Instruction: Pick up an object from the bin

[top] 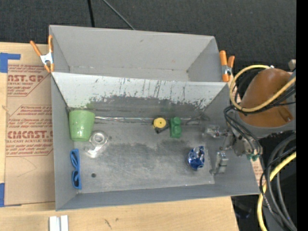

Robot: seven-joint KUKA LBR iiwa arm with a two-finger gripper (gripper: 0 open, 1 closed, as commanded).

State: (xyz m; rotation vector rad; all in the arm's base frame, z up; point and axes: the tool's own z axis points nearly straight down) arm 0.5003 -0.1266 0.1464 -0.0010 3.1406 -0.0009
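Now the gripper [217, 147] sits low by the right wall of the bin [139, 172], its two fingers spread apart with nothing between them. A small crumpled blue thing [196, 158] lies just beside it, near the bottom right corner. A green cup [81, 124] stands by the left wall.

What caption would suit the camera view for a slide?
Open tool at the right of the bin, beside a crumpled blue object.

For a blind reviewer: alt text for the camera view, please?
The robot's gripper hangs open at the right side of a grey metal bin, beside a crumpled blue thing. Farther left lie a yellow disc, a green block, a green cup, a clear piece and a blue strip.
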